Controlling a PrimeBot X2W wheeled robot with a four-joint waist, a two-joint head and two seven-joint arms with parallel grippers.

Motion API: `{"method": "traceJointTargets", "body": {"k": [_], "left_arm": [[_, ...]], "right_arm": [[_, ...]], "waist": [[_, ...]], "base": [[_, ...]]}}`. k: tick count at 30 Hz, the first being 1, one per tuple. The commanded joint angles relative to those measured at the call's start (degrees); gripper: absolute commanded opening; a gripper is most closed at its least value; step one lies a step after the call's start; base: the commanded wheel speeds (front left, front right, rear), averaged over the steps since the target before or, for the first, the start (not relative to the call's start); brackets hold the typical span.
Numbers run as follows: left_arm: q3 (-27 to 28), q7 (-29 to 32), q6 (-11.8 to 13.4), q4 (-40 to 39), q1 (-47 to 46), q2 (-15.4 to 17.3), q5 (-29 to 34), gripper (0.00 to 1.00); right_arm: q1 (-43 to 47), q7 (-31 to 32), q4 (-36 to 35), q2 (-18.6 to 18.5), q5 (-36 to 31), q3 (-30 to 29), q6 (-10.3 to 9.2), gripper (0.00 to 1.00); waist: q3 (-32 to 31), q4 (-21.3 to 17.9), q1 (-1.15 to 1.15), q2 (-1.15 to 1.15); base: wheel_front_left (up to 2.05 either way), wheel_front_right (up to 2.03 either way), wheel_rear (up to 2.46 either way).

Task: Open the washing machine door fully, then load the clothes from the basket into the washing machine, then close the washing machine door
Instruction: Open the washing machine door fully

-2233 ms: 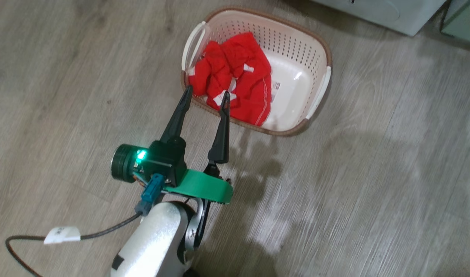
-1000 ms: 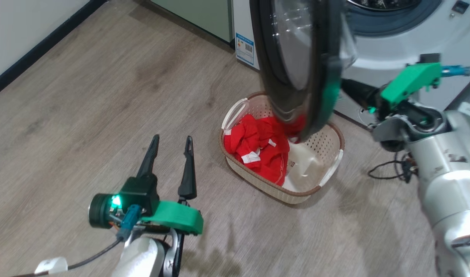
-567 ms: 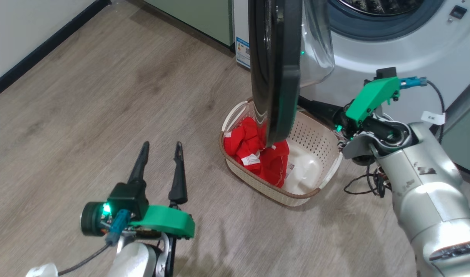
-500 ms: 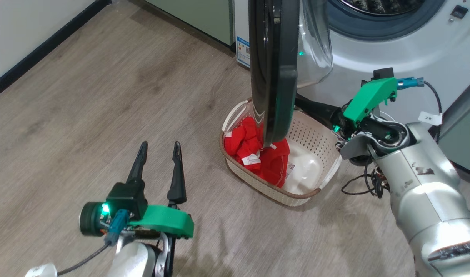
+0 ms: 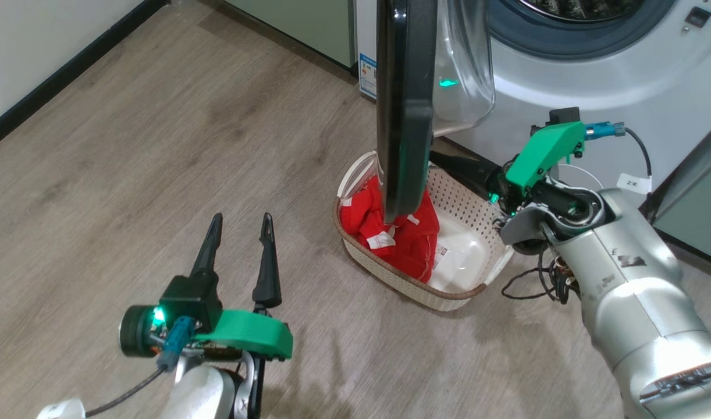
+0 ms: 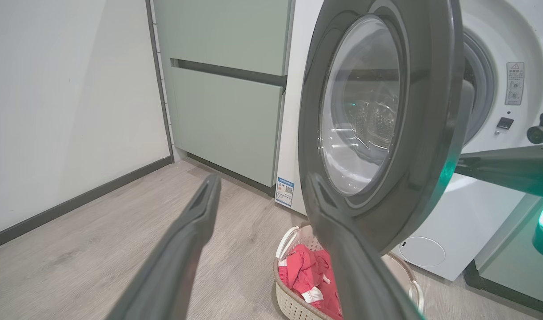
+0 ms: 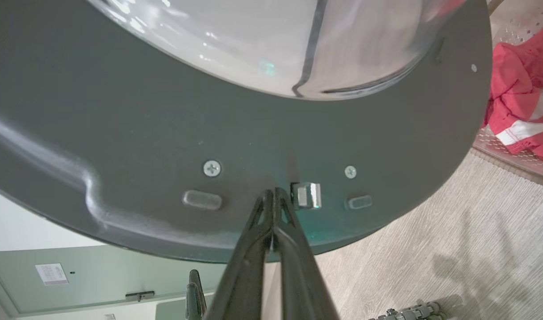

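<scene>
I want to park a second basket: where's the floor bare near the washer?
Bare floor lies between the skirting and the basket, and between the left gripper and the basket. Crowded: the door overhangs the basket, and the right arm and cables border its right side.

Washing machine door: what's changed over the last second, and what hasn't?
The washing machine door has swung wider and is now edge-on to the head camera. The shut right gripper followed it, tips at the door's inner rim. Nothing was grasped or released. The left gripper stays open over the floor, and the clothes still lie in the basket.
</scene>
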Motion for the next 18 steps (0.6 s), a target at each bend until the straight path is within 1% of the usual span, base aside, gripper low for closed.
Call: {"method": "traceJointTargets", "body": {"k": [1, 6, 10, 14, 18], "left_arm": [[2.31, -0.55, 0.32, -2.06, -1.23, 0.42, -0.21, 1.0], [2.58, -0.55, 0.0, -1.51, -0.89, 0.42, -0.37, 1.0], [2.35, -0.55, -0.35, -0.95, -0.9, 0.42, -0.36, 1.0], [2.63, -0.55, -0.94, 0.09, -0.82, 0.42, -0.13, 1.0], [3.43, -0.55, -1.99, 1.16, -0.88, 0.42, -0.06, 1.0]], "right_arm": [[-1.67, -0.45, -2.25, 1.5, 0.47, 1.05, 0.05, 0.0], [-0.89, -1.98, -2.51, 1.35, 0.96, 1.13, 0.05, 0.0], [1.19, -3.5, -3.86, -0.18, 0.73, 0.74, 0.05, 0.0], [4.76, -6.19, -7.21, -2.48, -0.5, 0.86, 0.05, 0.0], [9.1, -10.18, -11.89, -6.32, -3.94, 2.4, 0.05, 0.0]], "waist": [[-0.05, -0.04, 0.0, 0.0], [-1.01, -0.43, 0.0, 0.0], [-2.23, -0.9, 0.0, 0.0], [-3.78, -1.56, 0.0, 0.0], [-5.04, -2.3, 0.0, 0.0]], "base": [[0.0, 0.0, 0.0], [0.0, 0.0, 0.0], [0.0, 0.0, 0.0], [0.0, 0.0, 0.0], [0.0, 0.0, 0.0]]}}
